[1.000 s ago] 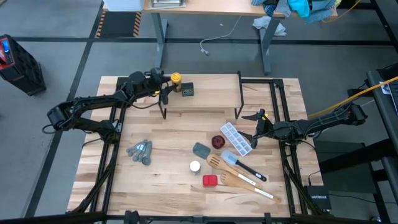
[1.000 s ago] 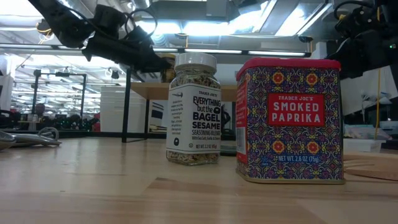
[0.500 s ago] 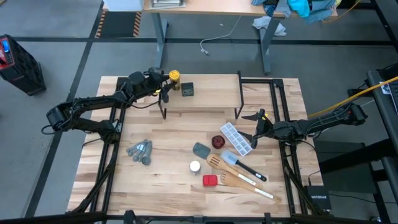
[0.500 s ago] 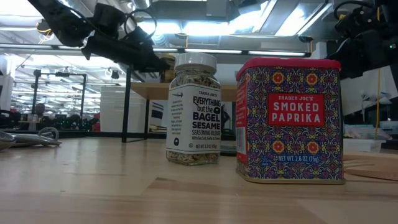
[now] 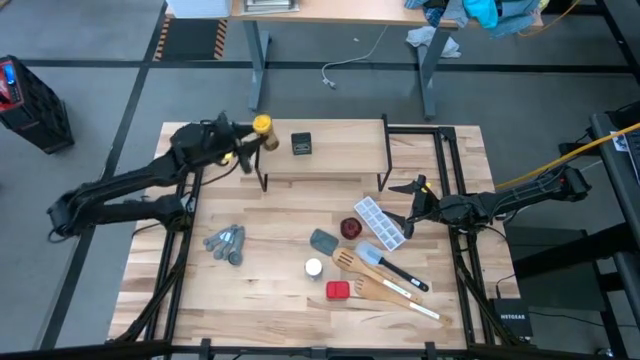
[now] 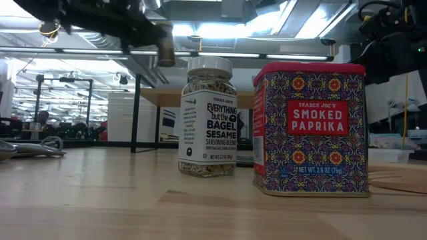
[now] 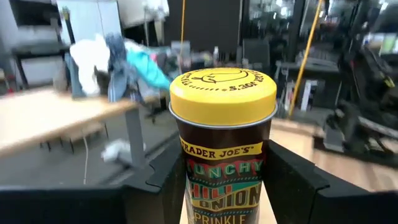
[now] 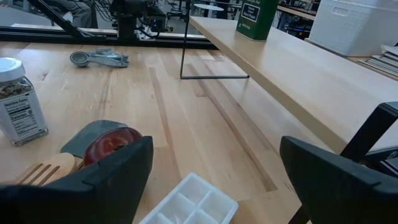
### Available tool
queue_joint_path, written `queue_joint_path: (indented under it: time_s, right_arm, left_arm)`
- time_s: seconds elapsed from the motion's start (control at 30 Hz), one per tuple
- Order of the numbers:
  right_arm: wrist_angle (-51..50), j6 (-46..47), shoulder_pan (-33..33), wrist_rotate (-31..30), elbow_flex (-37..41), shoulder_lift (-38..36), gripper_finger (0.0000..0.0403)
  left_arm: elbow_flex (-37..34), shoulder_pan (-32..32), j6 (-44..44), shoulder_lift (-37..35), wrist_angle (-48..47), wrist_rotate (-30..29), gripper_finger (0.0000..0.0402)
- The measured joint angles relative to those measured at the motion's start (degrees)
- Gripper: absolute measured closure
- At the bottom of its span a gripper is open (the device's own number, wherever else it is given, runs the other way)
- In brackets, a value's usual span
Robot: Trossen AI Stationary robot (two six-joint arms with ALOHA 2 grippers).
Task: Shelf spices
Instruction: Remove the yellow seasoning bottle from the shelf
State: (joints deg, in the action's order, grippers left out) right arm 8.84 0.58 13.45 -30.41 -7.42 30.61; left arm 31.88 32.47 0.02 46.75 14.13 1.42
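Note:
My left gripper (image 5: 255, 135) is shut on the yellow-lidded amber jar (image 7: 222, 99), which hangs in the air at the left end of the shelf (image 5: 340, 155); the low view shows the jar (image 6: 165, 50) raised above the board. The dark square tin (image 5: 301, 144) stands on the shelf top. The white-capped jar (image 6: 208, 117) and the red square tin (image 6: 310, 127) stand on the table near its near edge. My right gripper (image 5: 412, 205) is open and hovers on the right, beside a white ice cube tray. My left gripper pinches the amber jar by its body (image 7: 186, 168) below the yellow lid, one finger (image 7: 165, 183) on each side. The fingers come about level, slanting from the table's near left. The jar stands upright in the hold, lifted clear of the shelf.
Grey measuring spoons (image 5: 226, 243) lie on the left of the table. A grey piece (image 5: 323, 241), a small dark red dish (image 5: 350, 228), the ice cube tray (image 5: 380, 222) and wooden utensils with a spatula (image 5: 385, 283) crowd the middle right.
My left gripper has drawn back toward the table's left edge and risen, carrying the amber jar. The jar has gone from over the shelf top next to the dark tin to the shelf's left end, and sits higher in the low view.

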Motion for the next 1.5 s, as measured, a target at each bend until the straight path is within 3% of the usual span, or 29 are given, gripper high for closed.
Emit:
queue_joint_path:
  time_s: [0.17, 0.27, 0.53, 0.77, 0.93, 1.3, 1.5]
  right_arm:
    - [0.0, 0.0, 0.0, 0.0, 0.0, 0.0, 0.0047]
    - [0.0, 0.0, 0.0, 0.0, 0.0, 0.0, 0.0047]
    - [0.0, 0.0, 0.0, 0.0, 0.0, 0.0, 0.0047]
    - [0.0, 0.0, 0.0, 0.0, 0.0, 0.0, 0.0047]
    - [0.0, 0.0, 0.0, 0.0, 0.0, 0.0, 0.0047]
    - [0.0, 0.0, 0.0, 0.0, 0.0, 0.0, 0.0047]
    - [0.0, 0.0, 0.0, 0.0, 0.0, 0.0, 0.0047]
  left_arm:
    - [0.0, -9.9, -4.1, -9.6, -14.1, -11.0, 0.0237]
    - [0.0, -17.7, -5.8, -13.1, -16.8, -19.2, 0.0237]
    - [-0.1, -40.7, -11.7, -11.8, -18.6, -38.9, 0.0237]
    - [-1.6, -59.5, -21.0, 0.4, -16.8, -61.4, 0.0237]
    - [-1.6, -68.4, -28.1, 12.7, -8.1, -70.8, 0.0237]
    - [-1.4, -72.9, -33.3, 40.9, 19.8, -76.2, 0.0237]
    - [2.0, -71.6, -39.3, 51.7, 22.7, -77.7, 0.0237]
